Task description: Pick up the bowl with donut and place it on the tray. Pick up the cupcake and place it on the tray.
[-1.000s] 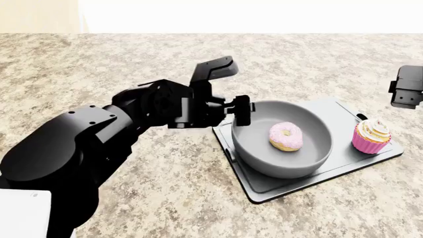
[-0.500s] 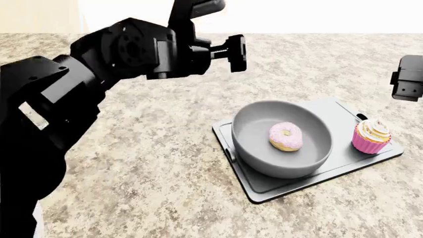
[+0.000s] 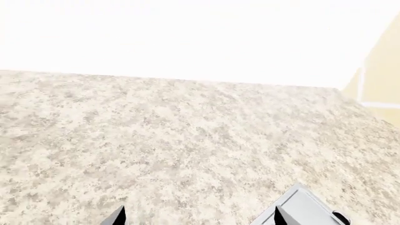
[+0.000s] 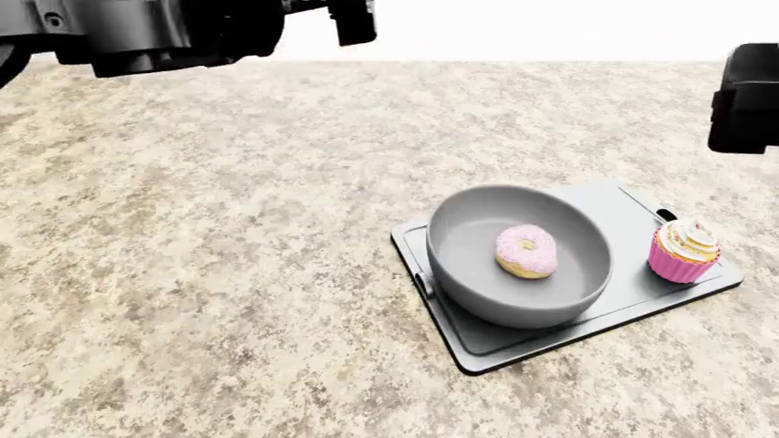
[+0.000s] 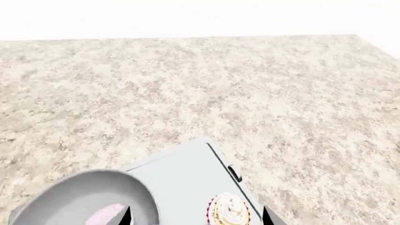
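Both items sit on the tray (image 4: 694, 287) at lower right: bowl (image 4: 521, 255) with donut (image 4: 526, 250), cupcake (image 4: 683, 249) beside. I judge placing done; I'd retreat upward, clear of the tabletop (image 4: 219, 274). Both wrist views show each hand spread wide, empty.

the counter (image 4: 219, 274) is left bare across its whole left and far stretches, where free passage is offered. the only obstacles are gathered at the right: the tray (image 4: 487, 342), about half covered by the bowl (image 4: 462, 274), with the cupcake (image 4: 684, 250) set just beside the bowl's right rim. space above both is unblocked.
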`<state>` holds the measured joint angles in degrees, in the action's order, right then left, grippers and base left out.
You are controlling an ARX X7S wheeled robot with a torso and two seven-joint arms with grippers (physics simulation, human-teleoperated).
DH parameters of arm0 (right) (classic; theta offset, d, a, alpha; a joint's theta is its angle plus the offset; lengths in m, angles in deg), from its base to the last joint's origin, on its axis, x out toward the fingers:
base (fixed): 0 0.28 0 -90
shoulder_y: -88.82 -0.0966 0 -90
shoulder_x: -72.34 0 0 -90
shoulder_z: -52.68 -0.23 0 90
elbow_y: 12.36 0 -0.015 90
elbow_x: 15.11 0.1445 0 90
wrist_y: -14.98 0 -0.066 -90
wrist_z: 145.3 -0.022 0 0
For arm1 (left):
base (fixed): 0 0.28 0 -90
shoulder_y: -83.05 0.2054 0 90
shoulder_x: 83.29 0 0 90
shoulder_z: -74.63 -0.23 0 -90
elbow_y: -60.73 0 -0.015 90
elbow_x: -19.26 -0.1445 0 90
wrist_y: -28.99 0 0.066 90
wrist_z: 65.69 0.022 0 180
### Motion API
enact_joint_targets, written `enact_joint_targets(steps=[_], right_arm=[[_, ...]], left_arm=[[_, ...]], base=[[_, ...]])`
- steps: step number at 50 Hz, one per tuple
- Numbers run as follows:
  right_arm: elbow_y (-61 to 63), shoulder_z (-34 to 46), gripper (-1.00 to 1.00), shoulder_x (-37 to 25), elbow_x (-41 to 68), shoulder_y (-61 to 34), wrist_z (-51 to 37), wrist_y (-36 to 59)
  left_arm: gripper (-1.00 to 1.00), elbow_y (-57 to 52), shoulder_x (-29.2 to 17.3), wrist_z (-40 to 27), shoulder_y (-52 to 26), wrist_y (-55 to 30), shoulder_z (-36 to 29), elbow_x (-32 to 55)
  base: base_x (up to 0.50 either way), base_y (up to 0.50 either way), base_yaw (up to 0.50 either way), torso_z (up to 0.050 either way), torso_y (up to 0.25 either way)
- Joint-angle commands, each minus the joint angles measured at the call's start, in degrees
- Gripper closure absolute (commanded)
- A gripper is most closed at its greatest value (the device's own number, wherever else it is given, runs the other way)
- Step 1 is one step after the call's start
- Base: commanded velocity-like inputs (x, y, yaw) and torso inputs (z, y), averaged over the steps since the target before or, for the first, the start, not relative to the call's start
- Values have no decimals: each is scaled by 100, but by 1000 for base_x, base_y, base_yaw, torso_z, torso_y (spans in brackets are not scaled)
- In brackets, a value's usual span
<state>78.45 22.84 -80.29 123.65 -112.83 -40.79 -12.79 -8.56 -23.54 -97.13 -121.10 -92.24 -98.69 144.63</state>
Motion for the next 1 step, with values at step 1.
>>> enact_joint_targets(steps=[1], right_arm=[[961,-281,-100,-145,565,-316,-112,-125]], left_arm=[[-100,-2210,-1370,-1305,-318,243,419,340]], base=[[0,0,0,0,0]])
